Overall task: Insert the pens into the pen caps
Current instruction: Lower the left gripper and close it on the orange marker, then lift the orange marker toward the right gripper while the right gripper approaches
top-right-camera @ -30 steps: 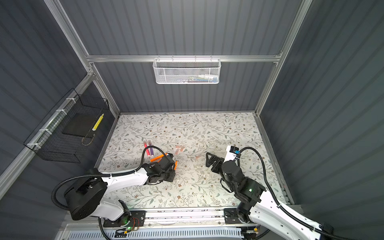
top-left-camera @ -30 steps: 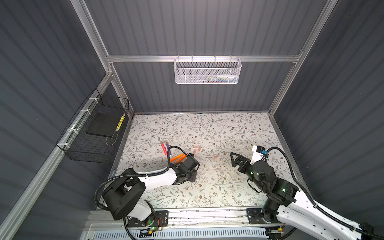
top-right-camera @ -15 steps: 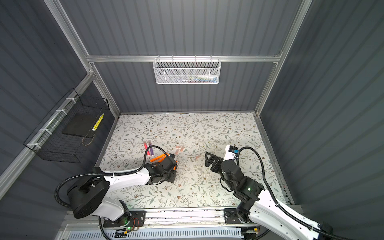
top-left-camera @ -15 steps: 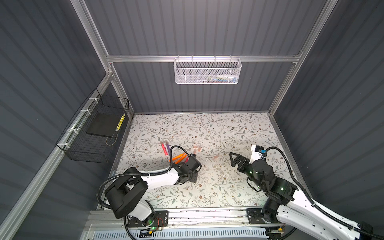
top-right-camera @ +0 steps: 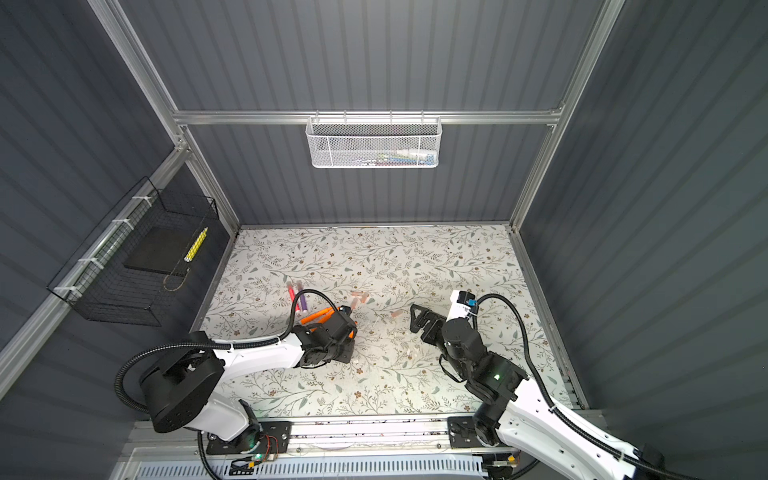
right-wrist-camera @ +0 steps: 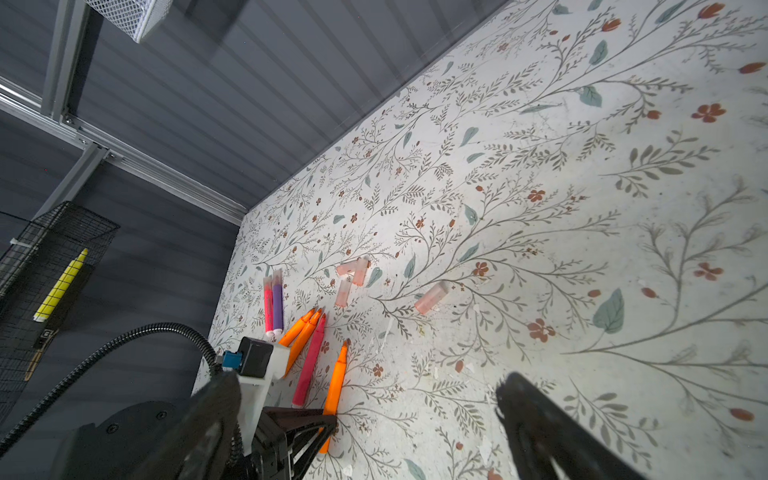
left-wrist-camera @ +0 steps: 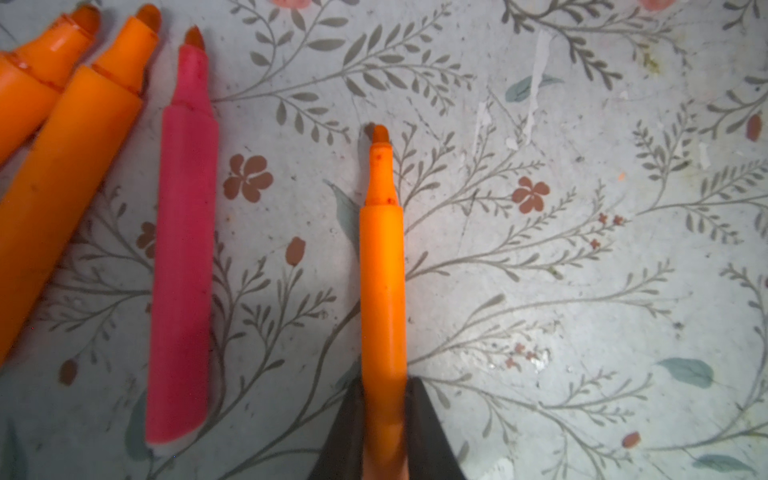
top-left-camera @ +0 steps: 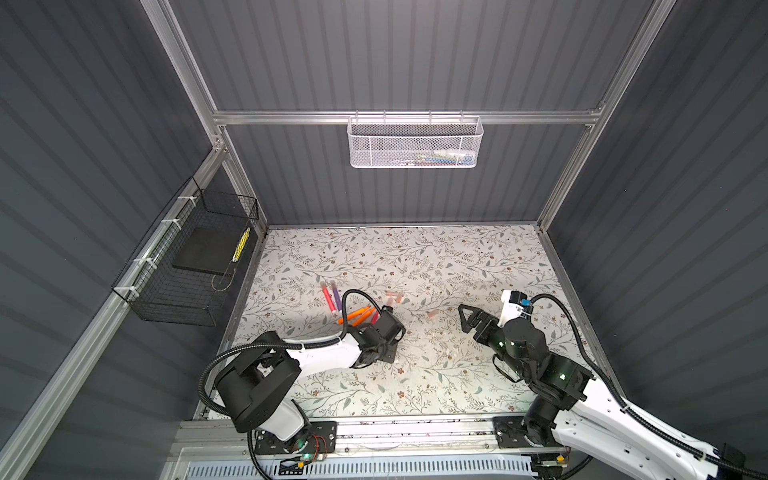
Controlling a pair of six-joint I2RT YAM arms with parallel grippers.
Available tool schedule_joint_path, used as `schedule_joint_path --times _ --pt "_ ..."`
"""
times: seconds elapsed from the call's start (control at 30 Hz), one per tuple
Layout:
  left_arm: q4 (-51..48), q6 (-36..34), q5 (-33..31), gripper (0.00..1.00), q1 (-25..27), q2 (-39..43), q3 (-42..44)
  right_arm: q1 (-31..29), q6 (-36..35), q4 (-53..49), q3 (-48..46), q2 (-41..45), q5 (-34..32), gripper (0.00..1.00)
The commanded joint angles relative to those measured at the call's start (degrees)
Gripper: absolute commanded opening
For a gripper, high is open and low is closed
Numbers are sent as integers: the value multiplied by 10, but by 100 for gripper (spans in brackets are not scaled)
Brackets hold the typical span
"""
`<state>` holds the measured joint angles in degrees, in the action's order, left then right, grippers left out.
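In the left wrist view my left gripper (left-wrist-camera: 384, 382) is shut on the back end of an orange pen (left-wrist-camera: 381, 270) that lies low over the floral table, tip pointing away. Beside it lie a pink-red pen (left-wrist-camera: 183, 249) and two more orange pens (left-wrist-camera: 70, 158). In both top views a pink pen (top-left-camera: 328, 297) and a purple pen (top-left-camera: 336, 296) rest farther left. Pale pink pen caps (right-wrist-camera: 355, 268) lie in a small cluster, and one cap (right-wrist-camera: 431, 298) lies alone nearer my right gripper (top-left-camera: 467, 318). That gripper hovers open and empty to the right of the caps.
A white mesh basket (top-left-camera: 415, 143) hangs on the back wall. A black wire basket (top-left-camera: 187, 266) with a yellow marker (top-left-camera: 241, 245) hangs on the left wall. Grey walls close in the table at back and sides. The left arm's cable (top-left-camera: 353, 297) loops over the pens.
The left gripper's jaws have closed onto the orange pen. The right arm has stayed almost still, open.
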<state>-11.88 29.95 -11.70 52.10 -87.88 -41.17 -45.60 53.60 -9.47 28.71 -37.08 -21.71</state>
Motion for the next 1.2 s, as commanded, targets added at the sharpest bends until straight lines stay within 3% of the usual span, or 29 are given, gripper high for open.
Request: schedule_joint_path --times 0.0,0.2,0.37,0.53,0.63,0.87,1.17 --pt "11 -13 11 10 1 6 -3 5 11 17 -13 0 8 99" --pt "35 -27 16 5 1 39 -31 7 43 74 -42 -24 28 99" --pt "84 -57 88 3 1 89 -36 8 58 176 -54 -106 93 98" --pt "111 -77 152 5 2 113 -34 8 64 278 -36 -216 178 80" --pt "118 -80 154 4 5 117 -25 8 72 331 -28 -266 211 74" --pt "135 -86 179 3 9 128 -9 8 93 397 -9 -361 240 65" --pt "148 -89 191 3 11 126 3 8 98 409 -2 -376 233 64"
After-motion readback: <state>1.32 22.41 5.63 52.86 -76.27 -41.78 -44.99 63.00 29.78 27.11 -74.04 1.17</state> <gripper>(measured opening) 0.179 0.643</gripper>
